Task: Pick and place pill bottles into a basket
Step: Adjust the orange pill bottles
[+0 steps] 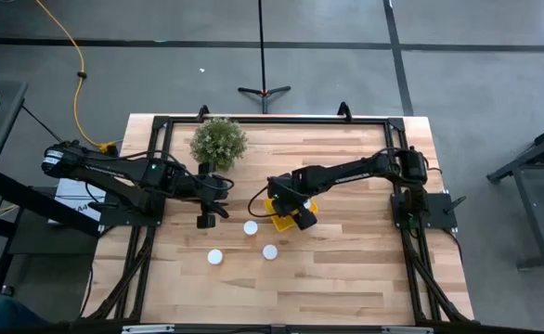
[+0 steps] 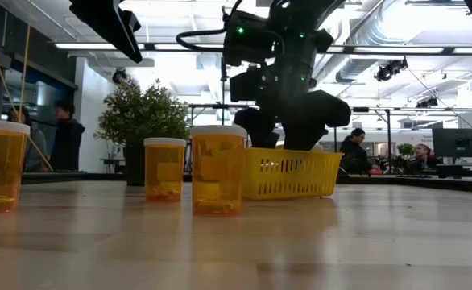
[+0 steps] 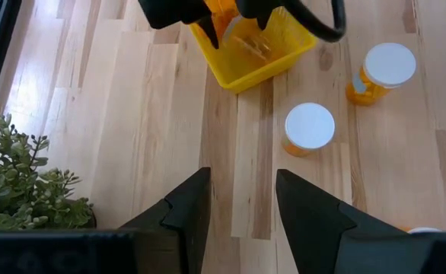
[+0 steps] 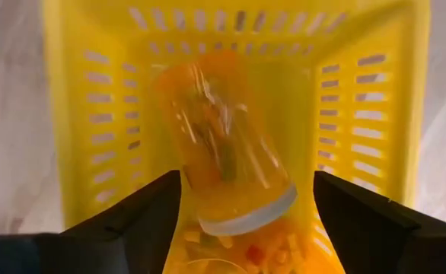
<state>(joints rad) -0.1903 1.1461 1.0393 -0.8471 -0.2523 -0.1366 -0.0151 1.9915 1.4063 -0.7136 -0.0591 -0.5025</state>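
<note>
Overhead, right tool [image 1: 291, 211] released above basket [image 1: 274, 223], left tool [image 1: 206, 222] released, labels unreadable.

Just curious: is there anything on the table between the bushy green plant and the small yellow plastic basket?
No. In the left wrist view, only bare wooden table lies between the green plant and the yellow basket.
</note>
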